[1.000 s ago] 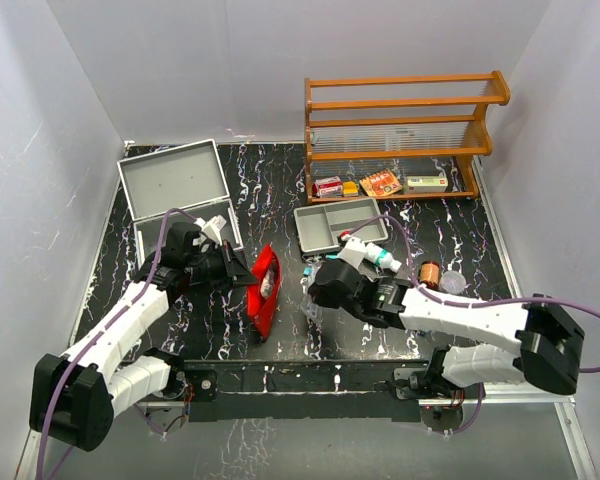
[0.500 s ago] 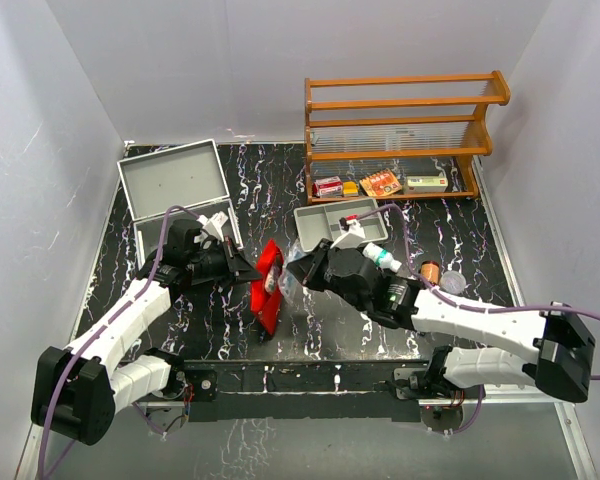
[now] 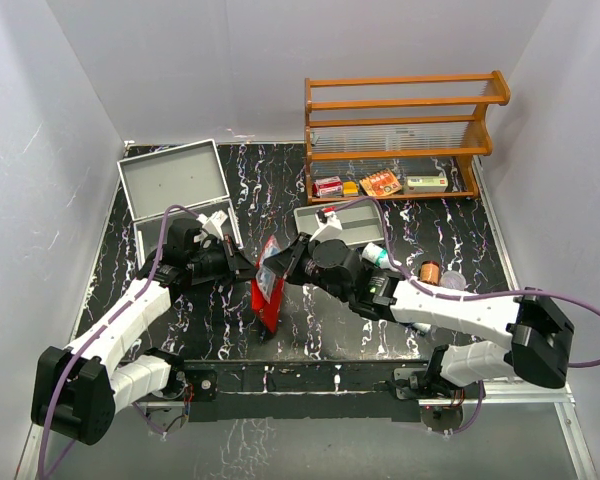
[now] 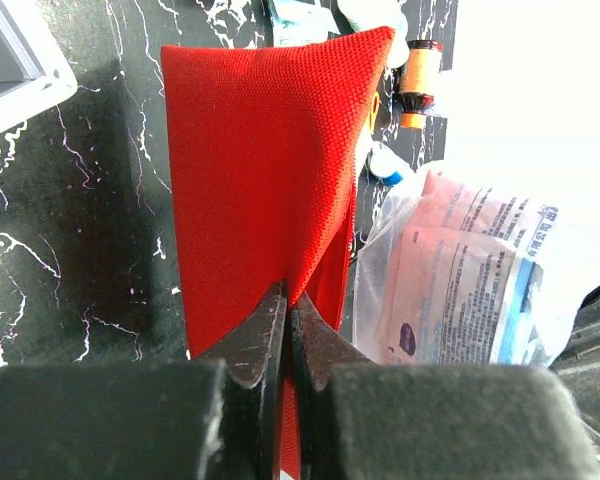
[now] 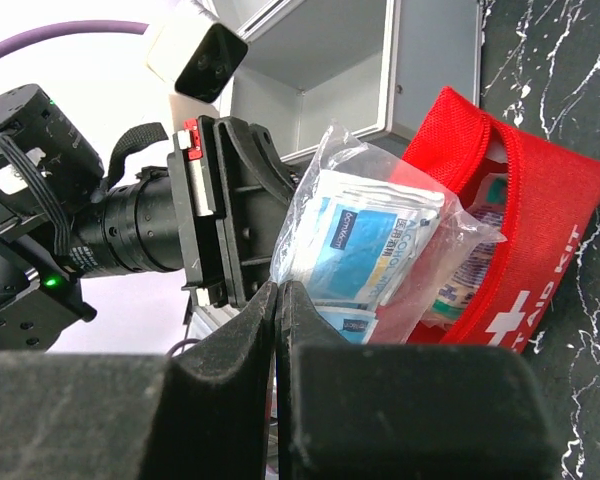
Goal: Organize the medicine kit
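The left gripper (image 4: 288, 305) is pinching, fingers fully closed, the edge of one red fabric pouch (image 4: 260, 170) that is showing "AID KIT" and a white cross. The right gripper (image 5: 279, 295) is clamping tight on one clear plastic bag (image 5: 463, 226) of blue-printed packets (image 5: 355, 240), their print unreadable, at the pouch's mouth. The medicine kit (image 3: 172, 178) is sitting open at the far left of the table (image 3: 270, 175).

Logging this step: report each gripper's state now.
Left gripper: closed on the red pouch edge.
Right gripper: closed on the clear plastic packet, at the pouch's mouth.
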Robot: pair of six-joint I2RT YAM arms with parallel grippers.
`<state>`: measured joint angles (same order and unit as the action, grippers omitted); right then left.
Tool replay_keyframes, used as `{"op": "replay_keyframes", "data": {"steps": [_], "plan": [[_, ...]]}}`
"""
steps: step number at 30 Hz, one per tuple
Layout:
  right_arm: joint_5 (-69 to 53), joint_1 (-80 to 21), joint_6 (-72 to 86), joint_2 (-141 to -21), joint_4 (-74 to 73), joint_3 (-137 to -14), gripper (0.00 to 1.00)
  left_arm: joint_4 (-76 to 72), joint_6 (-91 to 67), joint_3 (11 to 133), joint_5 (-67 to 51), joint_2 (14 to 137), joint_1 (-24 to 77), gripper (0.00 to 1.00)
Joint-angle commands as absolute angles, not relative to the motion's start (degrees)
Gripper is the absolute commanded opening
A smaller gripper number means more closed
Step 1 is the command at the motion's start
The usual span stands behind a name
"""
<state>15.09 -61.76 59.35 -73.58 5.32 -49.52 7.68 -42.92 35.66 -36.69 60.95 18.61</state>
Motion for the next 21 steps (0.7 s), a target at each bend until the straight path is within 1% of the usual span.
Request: {"op": "replay_keyframes", "data": {"steps": [1, 12, 21], "plan": [[13.46, -61.79, 58.49, -74.05, 11.61, -50.95, 0.0, 6.92, -42.99, 36.61, -38.54, 60.29, 18.96, 0.0], [12.71, -61.78, 59.29, -74.84, 11.29, -47.68, 0.0, 7.38, -43.11, 36.83, -38.67, 59.27, 18.93, 0.0], [14.76, -61.74, 59.77, -74.72, 9.82, -45.88, 0.0, 7.16, -43.43, 37.48, -38.51, 59.14, 18.96, 0.0]]}}
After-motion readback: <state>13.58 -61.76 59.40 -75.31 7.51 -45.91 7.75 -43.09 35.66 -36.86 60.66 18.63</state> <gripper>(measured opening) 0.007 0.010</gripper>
